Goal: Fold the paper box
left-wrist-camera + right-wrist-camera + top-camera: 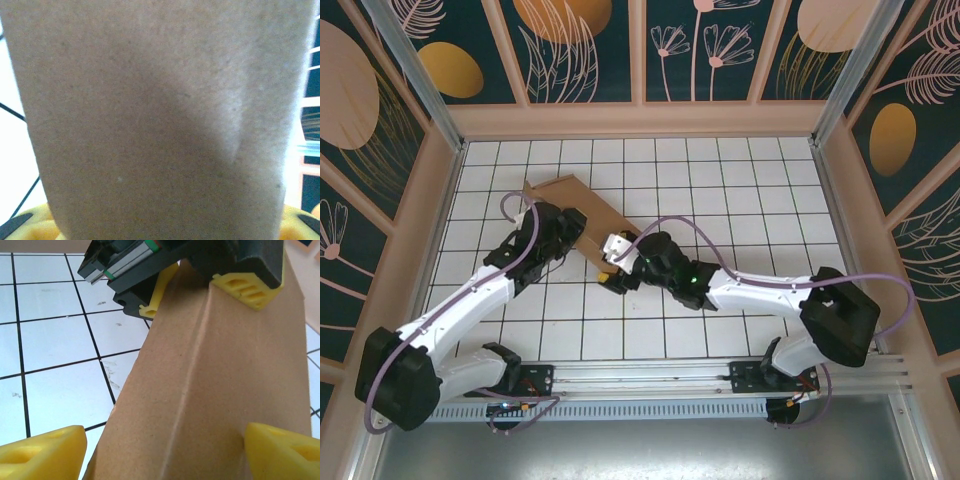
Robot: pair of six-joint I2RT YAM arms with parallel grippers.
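The paper box (575, 205) is a brown cardboard piece held slanted above the white tiled floor, left of centre. My left gripper (570, 232) holds its near-left part. In the right wrist view the left gripper (200, 290) has its yellow fingers pressed on both sides of a creased cardboard strip (210, 390). Cardboard (160, 120) covers most of the left wrist view, between yellow fingertips (30, 227) at the bottom corners. My right gripper (613, 262) straddles the same strip at its near end. The right gripper (165, 455) is open: the left finger (45, 452) stands clear and the right finger touches the cardboard's edge.
The tiled floor (720, 190) stretches free to the right and behind the box. Wooden-framed patterned walls (640, 120) close in the back and both sides. A metal rail (650, 375) carrying the arm bases runs along the near edge.
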